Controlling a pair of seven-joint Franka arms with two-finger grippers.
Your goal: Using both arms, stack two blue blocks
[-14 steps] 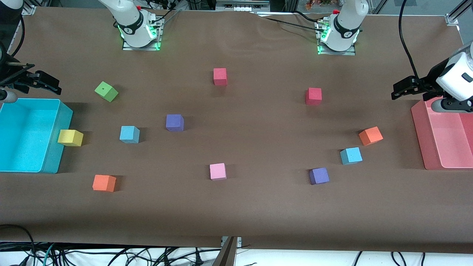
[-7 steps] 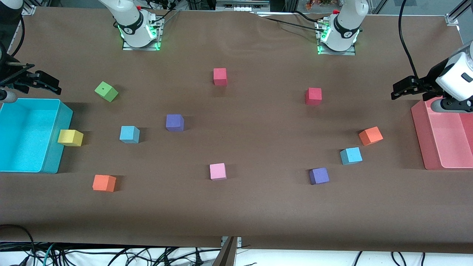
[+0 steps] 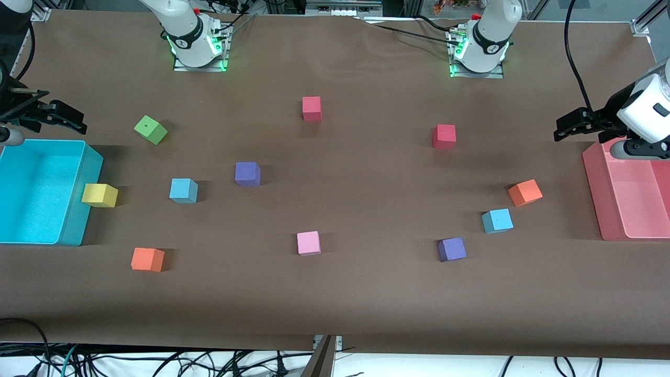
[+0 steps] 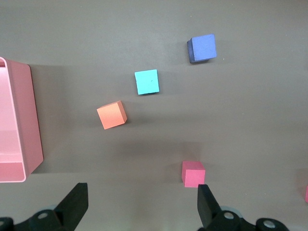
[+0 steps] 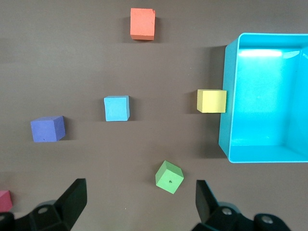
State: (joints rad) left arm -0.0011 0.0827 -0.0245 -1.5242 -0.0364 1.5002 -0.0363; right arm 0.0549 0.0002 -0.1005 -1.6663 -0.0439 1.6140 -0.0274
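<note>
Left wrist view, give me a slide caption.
Open left gripper above blue block, orange block and pink bin.

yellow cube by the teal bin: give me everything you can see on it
The small yellow foam-looking cube is matte, plain-faced, with no marks visible. It sits flat on the brown table cover at the right arm's end of the table, one side against the outer wall of the open turquoise plastic bin, seemingly touching it. The light blue foam cube lies apart from it, toward the table's middle. Neither end effector is near it.

Left claw agape, raised; right claw agape, raised.
</note>
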